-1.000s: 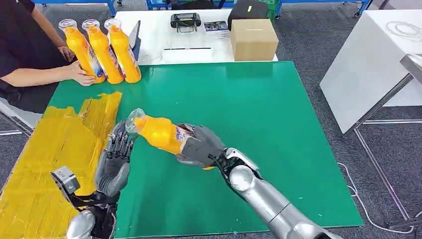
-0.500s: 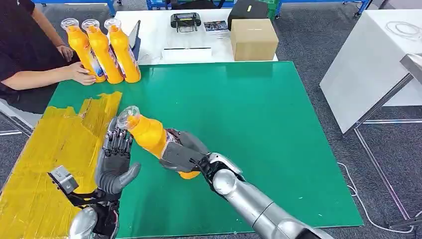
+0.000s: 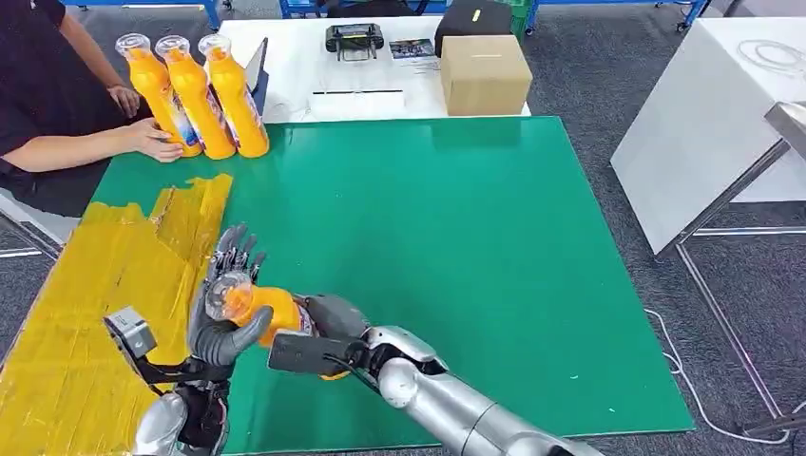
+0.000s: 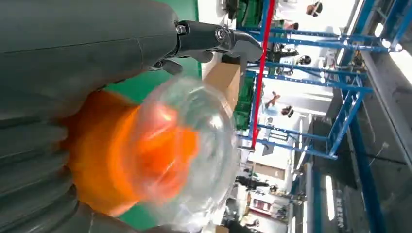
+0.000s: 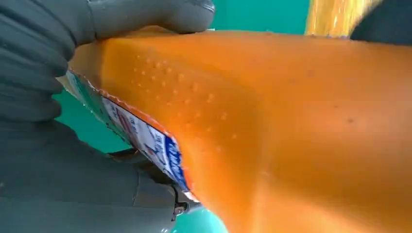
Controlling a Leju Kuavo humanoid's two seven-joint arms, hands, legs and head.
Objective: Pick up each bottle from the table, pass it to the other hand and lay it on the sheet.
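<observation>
The right hand gripped the orange bottle around its lower body, its clear-capped neck pressed into the left hand, whose thumb lay across the bottle near the neck while its fingers stood spread beyond. The handover looked under way; next, the left hand must close fully before the right lets go. The yellow sheet lay just beside the left hand; 3 bottles stood well beyond.
</observation>
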